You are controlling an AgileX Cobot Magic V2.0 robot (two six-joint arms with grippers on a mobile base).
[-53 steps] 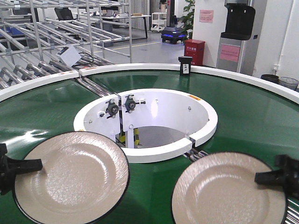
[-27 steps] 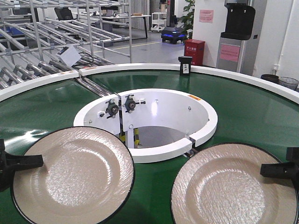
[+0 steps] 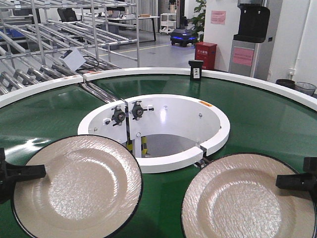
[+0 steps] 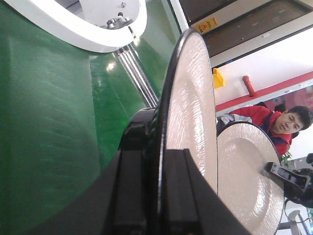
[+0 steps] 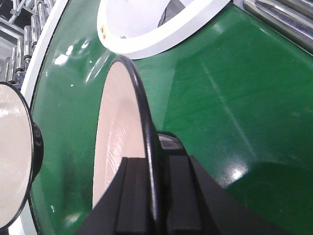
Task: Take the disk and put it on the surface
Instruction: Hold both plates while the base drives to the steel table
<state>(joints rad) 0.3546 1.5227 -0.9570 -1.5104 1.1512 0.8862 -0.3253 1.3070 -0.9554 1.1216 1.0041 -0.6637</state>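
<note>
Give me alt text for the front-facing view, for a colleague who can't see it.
Two cream, black-rimmed plates are held over the green conveyor belt: the left gripper clamps the left plate at its outer edge, the right gripper the right plate. The belt's white inner ring sits between and behind them.

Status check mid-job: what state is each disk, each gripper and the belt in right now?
left disk: face up, gripped at its left rim, over the green belt.
right disk: face up, gripped at its right rim, over the green belt.
left gripper: shut on left disk.
right gripper: shut on right disk.
green belt: below both disks; running or stopped, cannot tell.
</note>
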